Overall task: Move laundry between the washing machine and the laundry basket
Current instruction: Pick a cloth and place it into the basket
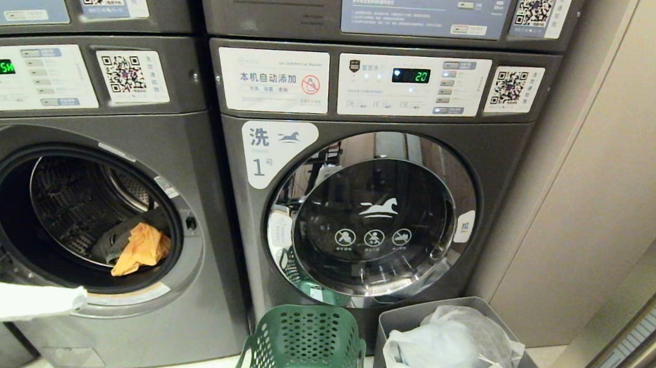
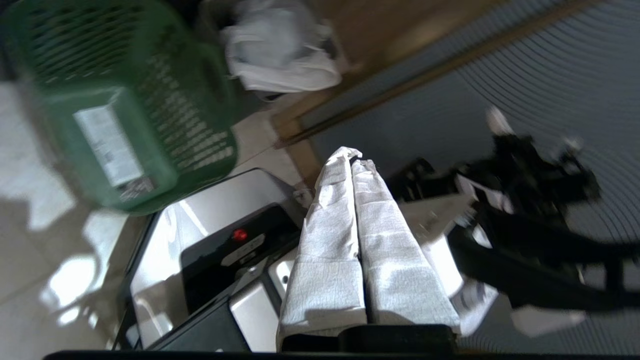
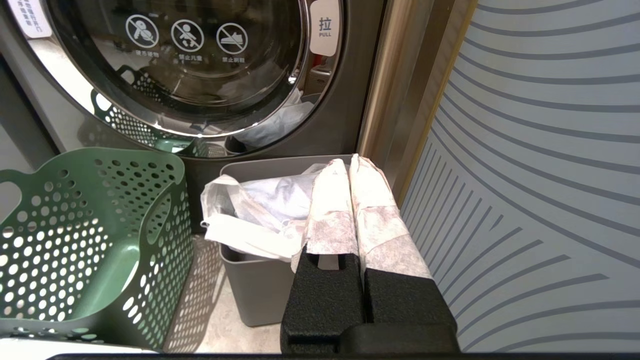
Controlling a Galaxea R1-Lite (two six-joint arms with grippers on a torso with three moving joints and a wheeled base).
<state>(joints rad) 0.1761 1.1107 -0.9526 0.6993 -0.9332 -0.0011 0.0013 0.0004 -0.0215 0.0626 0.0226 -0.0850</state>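
Stacked grey front-loading machines fill the head view, with a beige wall panel at the right. At lower left the open washing machine (image 1: 80,213) shows its perforated steel drum, and an orange crumpled cloth (image 1: 141,247) lies at the drum's lower right edge on a dark garment (image 1: 111,240) (the two touch). At centre, the second washer's chrome-ringed glass door (image 1: 373,216) is closed. Along the bottom edge a green perforated plastic laundry basket (image 1: 305,344) stands just beside a grey bin lined with a white plastic bag (image 1: 454,354). At the far lower left edge, a white-wrapped piece (image 1: 14,300) of the left arm juts in; no cloth hangs from it.

Left wrist view: the left gripper (image 2: 356,162), fingers wrapped in white fabric, is pressed together on nothing. The green basket (image 2: 125,100) occupies the blurred upper left, the bagged bin (image 2: 282,50) the upper centre, and the robot's base (image 2: 210,240) the lower left.

Right wrist view: the right gripper (image 3: 348,165), similarly wrapped, has its fingers together and empty, in front of the bin (image 3: 255,285). The basket (image 3: 95,250) sits at lower left, the closed door (image 3: 190,65) at the top, and a striped grey-blue panel (image 3: 540,175) at the right.
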